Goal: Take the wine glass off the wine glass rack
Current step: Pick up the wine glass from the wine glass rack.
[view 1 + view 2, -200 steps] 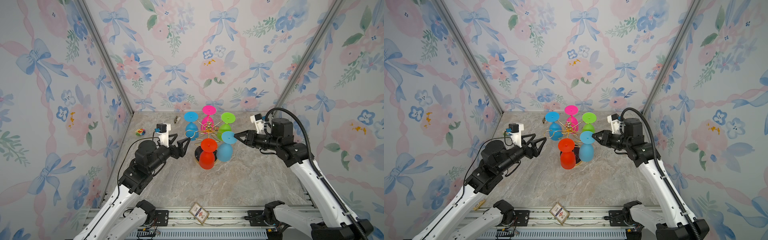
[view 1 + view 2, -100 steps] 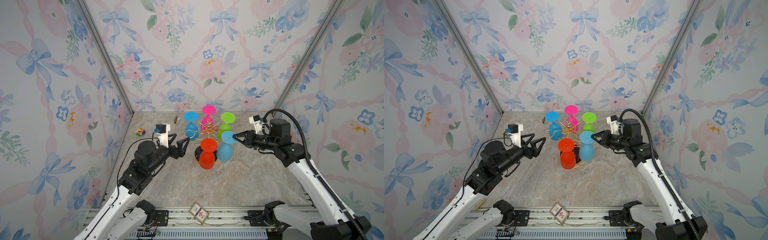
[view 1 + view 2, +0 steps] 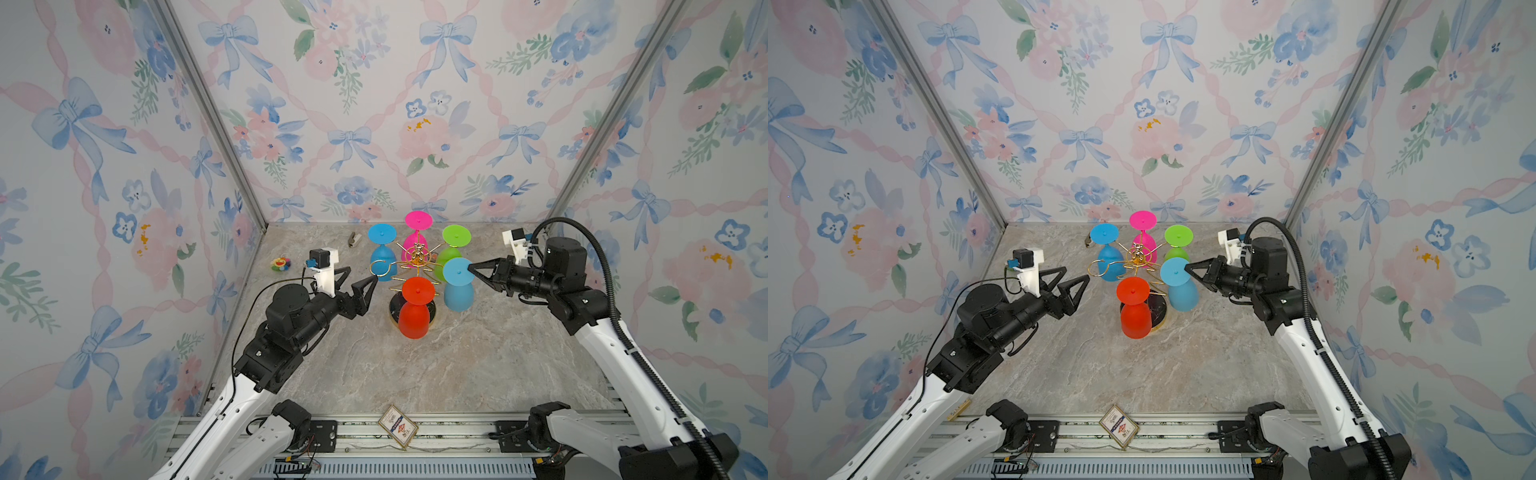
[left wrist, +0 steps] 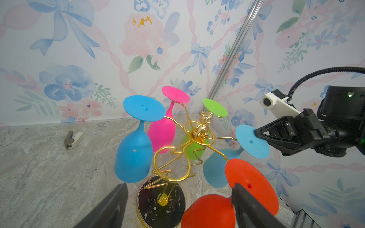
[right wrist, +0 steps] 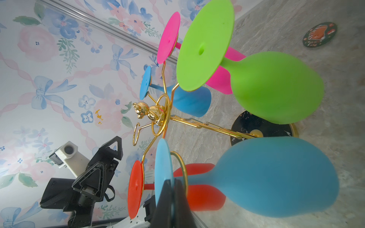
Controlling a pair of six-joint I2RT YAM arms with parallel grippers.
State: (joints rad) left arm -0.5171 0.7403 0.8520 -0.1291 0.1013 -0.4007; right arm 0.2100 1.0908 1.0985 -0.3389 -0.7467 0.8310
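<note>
My right claw (image 3: 471, 269) is pinched closed on the foot of the light blue wine glass (image 3: 458, 293). The glass hangs upside down at four o'clock from the bear on the wine glass rack (image 3: 417, 255). Both top views show only my tip meeting the foot. My right wrist view shows my fingers (image 5: 181, 205) flat on both faces, with the stem inside its gold loop. My left claw (image 3: 360, 276), at the rack's nine o'clock, gapes wide and empty.

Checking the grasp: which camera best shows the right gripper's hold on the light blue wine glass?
Right wrist view: edge-on, the right gripper clamps the foot of the light blue wine glass, fingers on both faces. Both top views show only the tips at its rim; the left wrist view, just the near finger.
</note>
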